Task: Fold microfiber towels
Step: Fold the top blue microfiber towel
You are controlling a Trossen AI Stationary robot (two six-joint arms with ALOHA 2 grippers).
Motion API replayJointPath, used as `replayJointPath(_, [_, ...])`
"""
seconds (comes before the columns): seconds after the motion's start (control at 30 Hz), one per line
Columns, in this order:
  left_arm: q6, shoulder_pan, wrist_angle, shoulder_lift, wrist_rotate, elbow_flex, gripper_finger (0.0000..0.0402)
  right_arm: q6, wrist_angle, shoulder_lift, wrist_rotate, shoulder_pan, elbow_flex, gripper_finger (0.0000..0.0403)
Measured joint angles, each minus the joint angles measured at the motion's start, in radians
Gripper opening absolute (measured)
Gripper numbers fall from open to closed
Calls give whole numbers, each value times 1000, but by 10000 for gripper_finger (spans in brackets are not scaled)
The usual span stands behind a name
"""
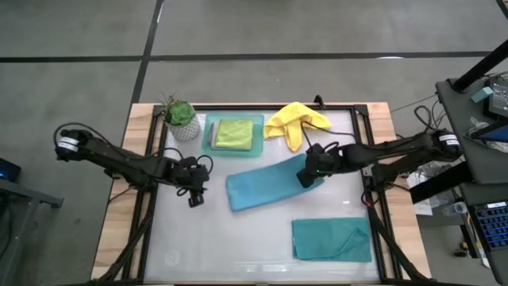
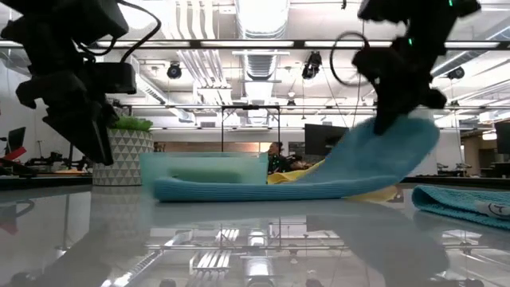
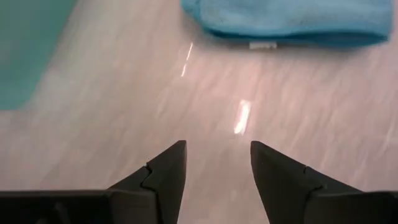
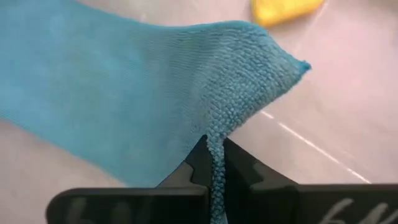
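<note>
While the right pincer (image 1: 308,178) is clenched on one edge of the blue soft microfiber towel (image 1: 266,186) in the middle of the high view, it holds that edge lifted above the glossy white tabletop (image 1: 238,238); the rest of the cloth lies flat. The left pincer (image 1: 194,195) hangs released just left of this towel, grasping nothing. A teal folded towel (image 1: 332,239) lies at the lower right. A yellow crumpled towel (image 1: 295,121) sits at the upper centre, beside the translucent mint-green plastic tray (image 1: 210,137) with a lime green folded towel (image 1: 234,133) inside.
</note>
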Motion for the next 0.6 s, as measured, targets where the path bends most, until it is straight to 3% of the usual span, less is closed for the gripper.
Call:
replayJointPath(0.13, [-6, -6, 147, 17, 0, -50, 164, -41, -9, 45, -38, 1, 88, 9])
replayJointPath(0.33, [-3, -16, 351, 79, 1, -95, 164, -96, 135, 191, -149, 2, 163, 9])
replayJointPath(0.47, [-3, -18, 428, 142, 2, -105, 164, -130, 246, 317, -215, 2, 212, 9])
replayJointPath(0.6, [2, -18, 491, 214, 2, -106, 164, -171, 284, 426, -217, 2, 290, 9])
